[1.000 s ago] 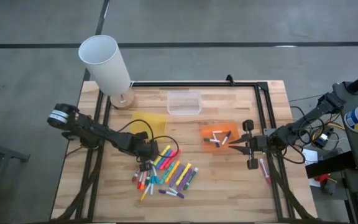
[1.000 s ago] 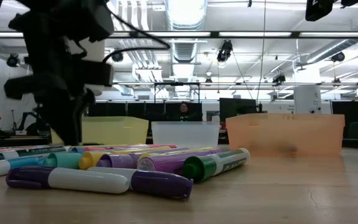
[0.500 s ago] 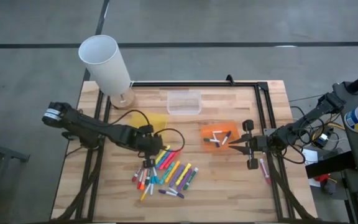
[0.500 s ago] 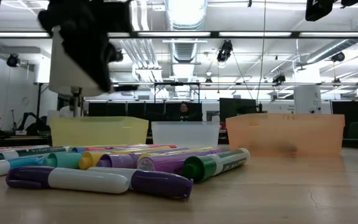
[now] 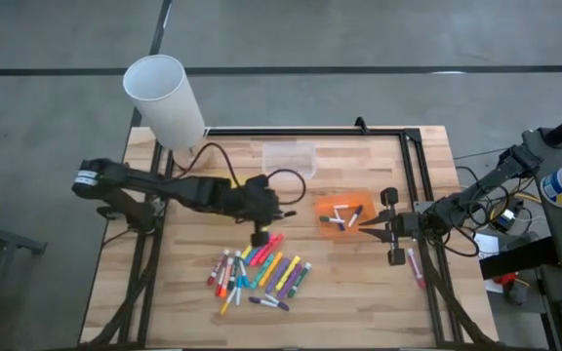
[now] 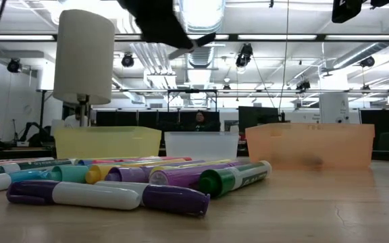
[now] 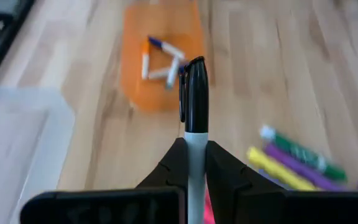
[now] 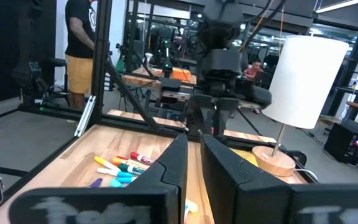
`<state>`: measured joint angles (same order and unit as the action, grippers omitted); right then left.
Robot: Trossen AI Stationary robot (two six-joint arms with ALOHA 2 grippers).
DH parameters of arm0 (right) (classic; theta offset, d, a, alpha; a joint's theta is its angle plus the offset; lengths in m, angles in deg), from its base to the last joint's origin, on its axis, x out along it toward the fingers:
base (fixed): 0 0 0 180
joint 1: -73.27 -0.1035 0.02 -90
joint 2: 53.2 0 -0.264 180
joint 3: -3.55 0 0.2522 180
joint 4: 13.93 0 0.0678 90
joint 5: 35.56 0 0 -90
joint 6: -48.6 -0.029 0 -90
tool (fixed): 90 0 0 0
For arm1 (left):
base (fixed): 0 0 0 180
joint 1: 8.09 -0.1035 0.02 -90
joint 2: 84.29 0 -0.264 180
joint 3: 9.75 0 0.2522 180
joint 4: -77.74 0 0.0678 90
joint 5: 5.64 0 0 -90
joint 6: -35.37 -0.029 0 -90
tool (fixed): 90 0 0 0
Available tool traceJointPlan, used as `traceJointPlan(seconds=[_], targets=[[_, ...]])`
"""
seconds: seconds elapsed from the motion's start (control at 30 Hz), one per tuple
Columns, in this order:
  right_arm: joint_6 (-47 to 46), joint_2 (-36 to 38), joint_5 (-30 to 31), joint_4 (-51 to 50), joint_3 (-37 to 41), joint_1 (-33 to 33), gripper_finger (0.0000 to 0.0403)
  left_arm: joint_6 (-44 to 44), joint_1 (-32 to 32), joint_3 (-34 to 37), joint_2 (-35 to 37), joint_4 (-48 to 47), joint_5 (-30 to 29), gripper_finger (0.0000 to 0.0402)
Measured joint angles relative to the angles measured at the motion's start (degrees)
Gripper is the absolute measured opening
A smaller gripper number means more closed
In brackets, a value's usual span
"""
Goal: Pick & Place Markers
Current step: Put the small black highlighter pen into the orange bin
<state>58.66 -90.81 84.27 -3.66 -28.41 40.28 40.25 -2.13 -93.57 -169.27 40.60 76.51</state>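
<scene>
gripping black-capped marker (image 7: 194, 99) | left end effector (image 5: 261, 210) clamped on it | right end effector (image 5: 369, 226) fingers together

Markers (image 5: 259, 272) lie heaped at worktop (image 5: 359, 292) front centre, three trays (image 5: 289, 161) in a row behind them, a few markers in the rightmost; lamp (image 5: 167, 102) at back left corner; one marker (image 5: 415, 267) by right edge.
</scene>
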Motion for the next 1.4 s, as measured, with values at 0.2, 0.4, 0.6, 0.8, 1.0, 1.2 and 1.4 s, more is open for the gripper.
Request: traceJointPlan(seconds=[0.2, 0.4, 0.6, 0.8, 1.0, 1.2, 1.4], targets=[[0.0, 0.01, 0.0, -0.23, 0.0, 0.0, 0.0043, 2.13, -2.4, -0.04, -3.46, 9.23, 4.61, 0.0028], [0.0, 0.0, 0.0, -0.23, 0.0, 0.02, 0.0043, 6.97, -3.41, -0.04, -8.29, 21.61, 7.11, 0.0028], [0.0, 0.01, 0.0, -0.21, 0.0, 0.02, 0.0043, 12.42, -4.54, -0.02, -14.27, 28.03, 10.73, 0.0028], [0.0, 0.02, 0.0, -0.22, 0.0, 0.02, 0.0043, 14.06, -5.29, -0.02, -19.09, 37.1, 12.75, 0.0028], [0.0, 0.0, 0.0, -0.2, 0.0, 0.02, 0.0043, 14.41, -6.96, -2.24, -25.23, 40.23, 15.14, 0.0028], [0.0, 0.02, 0.0, -0.22, 0.0, 0.02, 0.0043, 13.1, -9.07, -7.59, -29.81, 39.96, 15.03, 0.0028], [0.0, 0.0, 0.0, -0.23, 0.0, 0.02, 0.0043, 13.66, -10.13, -12.5, -32.29, 32.41, 14.66, 0.0063]])
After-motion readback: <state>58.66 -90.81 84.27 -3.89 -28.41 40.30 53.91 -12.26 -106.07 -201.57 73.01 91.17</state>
